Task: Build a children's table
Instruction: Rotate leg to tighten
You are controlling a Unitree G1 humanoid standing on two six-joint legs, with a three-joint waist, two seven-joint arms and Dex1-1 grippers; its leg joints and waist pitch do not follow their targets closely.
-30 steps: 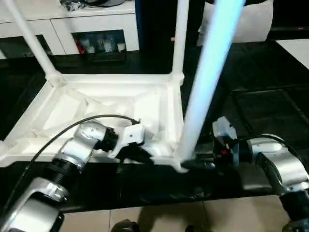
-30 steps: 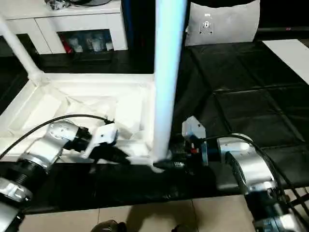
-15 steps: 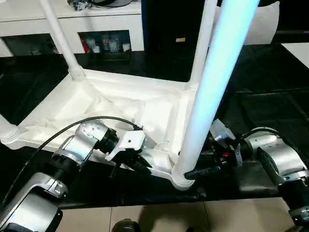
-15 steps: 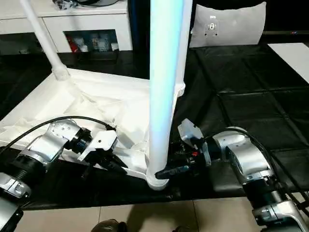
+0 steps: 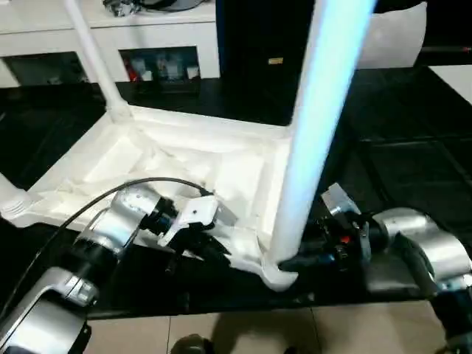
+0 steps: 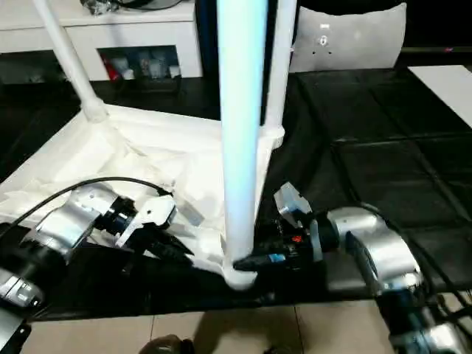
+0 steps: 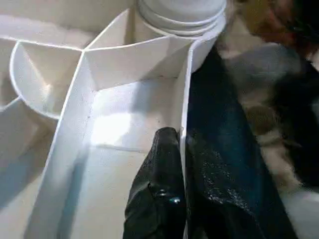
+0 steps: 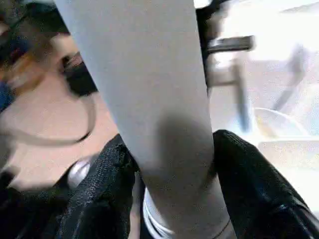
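The children's table top (image 5: 184,158) lies upside down on a black mat, ribs facing up. The near right leg (image 5: 317,110) stands tall in its corner socket (image 5: 276,273). Two more legs stand at the far left (image 5: 92,51) and far right (image 6: 282,74) corners. My left gripper (image 5: 205,249) is shut on the top's near rim; the wrist view shows its fingers (image 7: 159,199) pinching that thin wall. My right gripper (image 8: 172,164) clasps the near right leg just above the socket, with fingers (image 8: 251,199) pressed on both sides.
A white cabinet with glass doors (image 5: 147,37) stands behind the table, and a grey-white cushion (image 6: 346,37) leans at the back right. The black mat (image 5: 413,147) stretches to the right. Tiled floor (image 5: 243,332) shows below the near edge.
My right gripper's fingers have closed in onto the base of the near right leg. The left gripper keeps its hold on the rim. The camera view has shifted.
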